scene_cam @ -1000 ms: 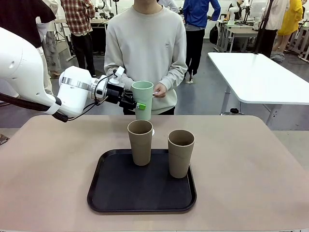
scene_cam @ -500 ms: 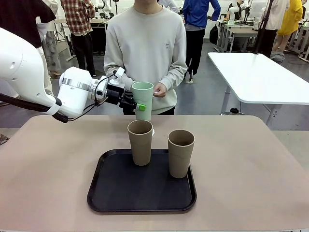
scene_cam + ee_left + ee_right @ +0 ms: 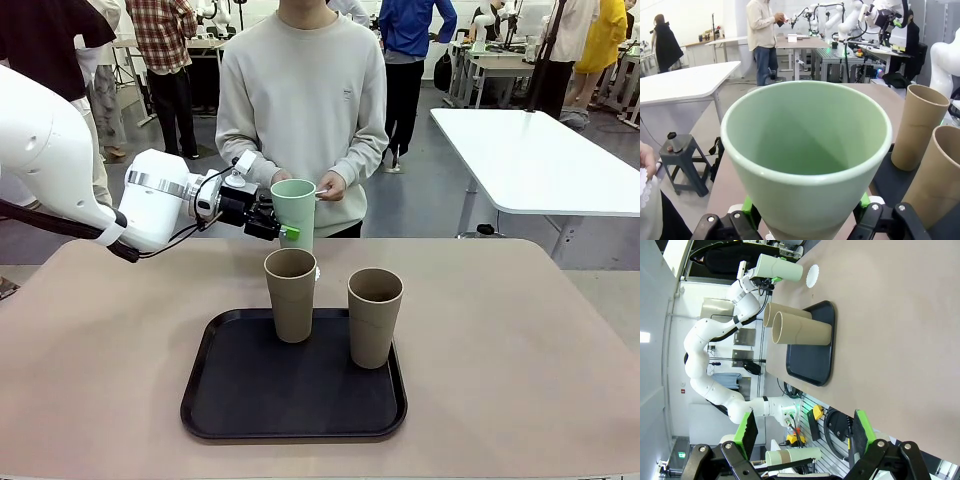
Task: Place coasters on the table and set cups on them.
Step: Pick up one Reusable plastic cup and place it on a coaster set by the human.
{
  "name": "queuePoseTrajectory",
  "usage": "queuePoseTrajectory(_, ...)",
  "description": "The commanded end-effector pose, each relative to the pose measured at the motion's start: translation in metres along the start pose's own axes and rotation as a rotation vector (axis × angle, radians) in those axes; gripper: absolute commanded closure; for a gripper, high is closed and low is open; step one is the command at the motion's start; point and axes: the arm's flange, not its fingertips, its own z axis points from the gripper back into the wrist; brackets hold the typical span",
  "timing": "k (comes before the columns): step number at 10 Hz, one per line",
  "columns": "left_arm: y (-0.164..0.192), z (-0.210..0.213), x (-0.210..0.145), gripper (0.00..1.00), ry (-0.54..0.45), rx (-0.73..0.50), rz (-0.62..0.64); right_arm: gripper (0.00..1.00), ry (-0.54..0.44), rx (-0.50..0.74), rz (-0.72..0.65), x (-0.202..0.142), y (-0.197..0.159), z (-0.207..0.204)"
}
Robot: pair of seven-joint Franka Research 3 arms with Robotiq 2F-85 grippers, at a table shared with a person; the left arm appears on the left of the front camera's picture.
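Observation:
My left gripper [image 3: 284,229] is shut on the pale mint green cup [image 3: 294,212], holding it upright above the far side of the beige table [image 3: 100,350]. In the left wrist view the cup [image 3: 807,160] sits between the green pads [image 3: 747,207]. A white coaster [image 3: 813,275] lies on the table just beyond the tray, close under the held cup; from the front only a sliver of this coaster [image 3: 316,271] shows. Two tan cups [image 3: 291,293] [image 3: 375,315] stand on the black tray [image 3: 295,400]. My right gripper [image 3: 804,435] is open, holding nothing.
A person stands at the far edge, a hand [image 3: 328,186] just behind the held cup with something white and lacy [image 3: 646,187] in it. A glossy white table [image 3: 540,150] stands at the back right. Bare tabletop lies left and right of the tray.
My left gripper has lowered the mint green cup a little, towards the table behind the tray. The tan cups and the tray have stayed put.

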Motion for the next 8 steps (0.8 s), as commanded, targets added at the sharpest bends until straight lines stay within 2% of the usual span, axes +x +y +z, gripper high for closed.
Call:
queuePoseTrajectory(1,0.006,-0.004,-0.004,0.14,-0.046,-0.016,-0.036,0.00,-0.014,0.007,0.003,0.002,-0.001,0.000)
queuePoseTrajectory(8,0.013,-0.019,-0.021,0.14,-0.035,-0.030,-0.035,0.00,-0.014,0.007,0.003,0.002,-0.001,0.000)
